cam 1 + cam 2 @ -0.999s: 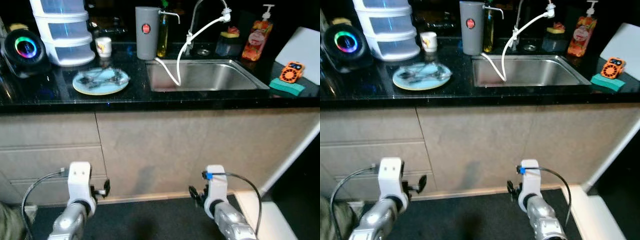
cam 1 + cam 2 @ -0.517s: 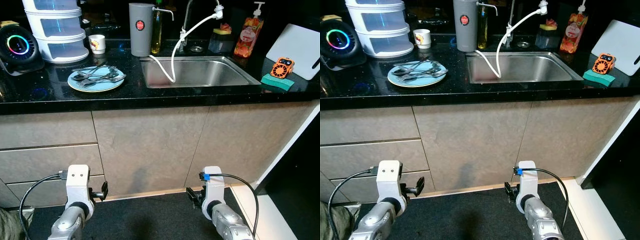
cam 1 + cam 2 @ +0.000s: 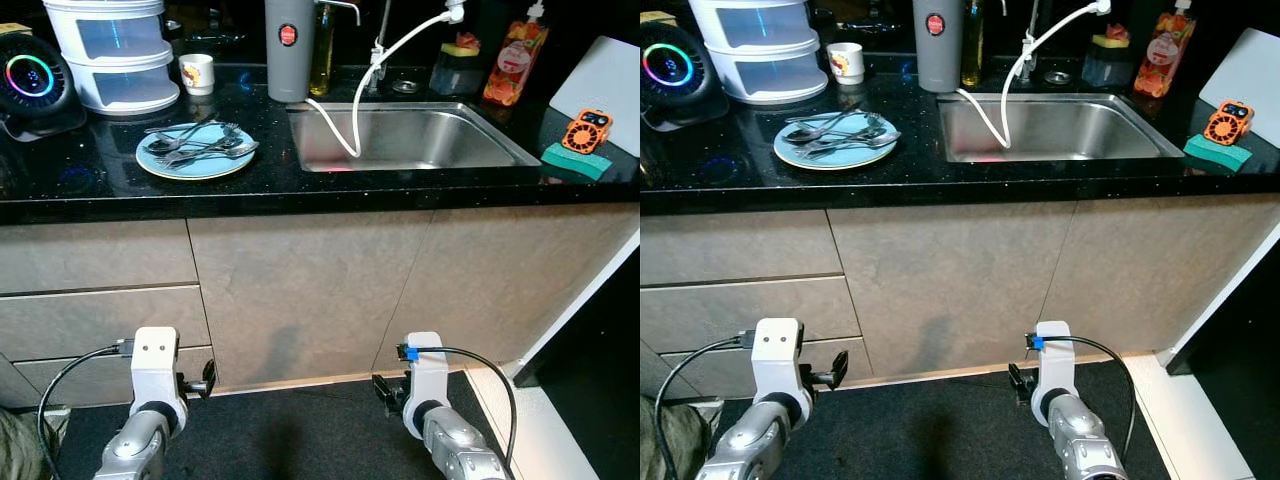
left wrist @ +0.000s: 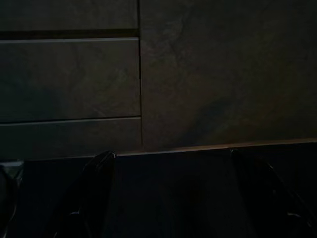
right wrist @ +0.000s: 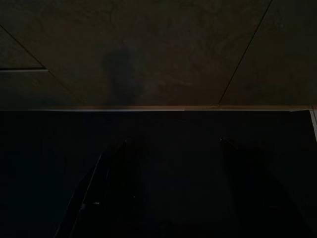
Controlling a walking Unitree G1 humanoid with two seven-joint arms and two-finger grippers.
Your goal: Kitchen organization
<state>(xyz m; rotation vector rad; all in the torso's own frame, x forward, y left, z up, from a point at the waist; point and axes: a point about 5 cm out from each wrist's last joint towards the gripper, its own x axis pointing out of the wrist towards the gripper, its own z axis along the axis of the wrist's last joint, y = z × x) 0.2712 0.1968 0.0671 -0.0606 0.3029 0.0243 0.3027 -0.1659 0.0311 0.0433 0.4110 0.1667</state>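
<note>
A pale blue plate (image 3: 170, 164) holding several forks and spoons (image 3: 200, 147) lies on the black counter (image 3: 100, 180), left of the steel sink (image 3: 410, 140). A white hose (image 3: 372, 75) runs from the tap into the sink. A grey canister (image 3: 287, 48) and a white cup (image 3: 199, 72) stand behind the plate. Both silver arms hang low before the cabinet fronts, the left arm (image 3: 155, 365) and the right arm (image 3: 428, 365). In the dark wrist views my left gripper (image 4: 173, 198) and right gripper (image 5: 173, 198) are open and hold nothing, above the dark floor.
A white stack of drawers (image 3: 118, 50) and a round speaker with a glowing ring (image 3: 35, 80) stand at the back left. An orange soap bottle (image 3: 513, 65), a green sponge (image 3: 575, 160), a small orange fan (image 3: 588, 128) and a white board (image 3: 610, 85) sit right of the sink. Drawers (image 3: 95, 315) lie lower left.
The whole picture has shifted and sharpened, so the camera moved. Both arms still hang in the same pose and nothing on the counter has moved.
</note>
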